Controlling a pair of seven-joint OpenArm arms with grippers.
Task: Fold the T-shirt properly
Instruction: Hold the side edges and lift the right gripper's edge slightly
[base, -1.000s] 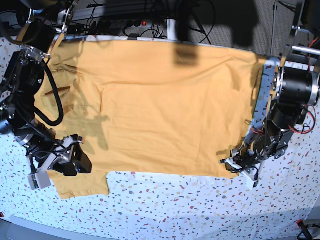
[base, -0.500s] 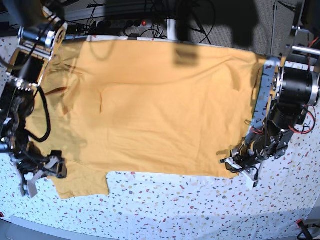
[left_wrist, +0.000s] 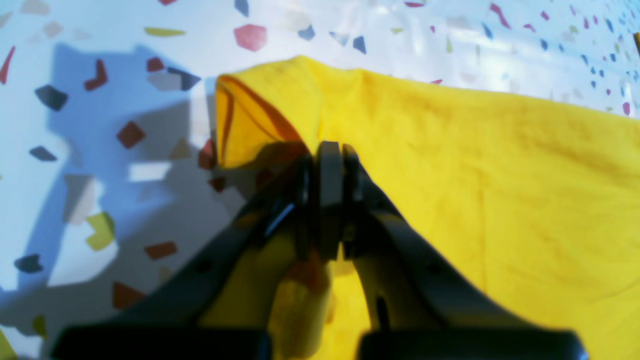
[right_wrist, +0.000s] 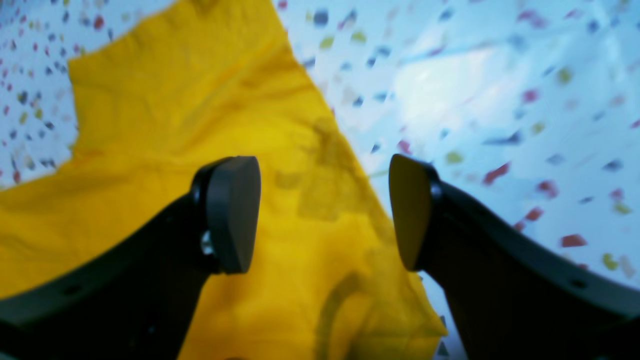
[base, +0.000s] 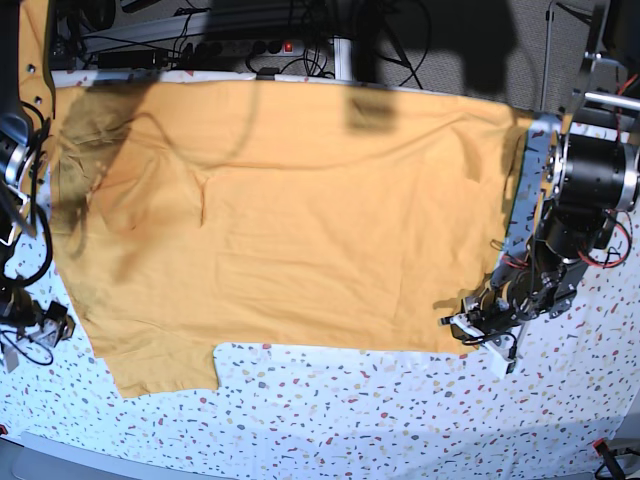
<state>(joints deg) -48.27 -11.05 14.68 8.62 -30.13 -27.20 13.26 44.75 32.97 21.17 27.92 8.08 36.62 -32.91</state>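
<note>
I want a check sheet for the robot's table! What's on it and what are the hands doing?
Surface: speckled white table, bare along the near edge.
Job's things: T-shirt spread flat, unfolded; one sleeve points toward the near edge.
Clutter: nothing seen.
Grippers: left gripper shut on a T-shirt corner, which is pinched up off the table; right gripper open, above the shirt's edge, holding nothing.
Cables: black cables and a power strip behind the table.
Surroundings: dark stands at the back.
</note>
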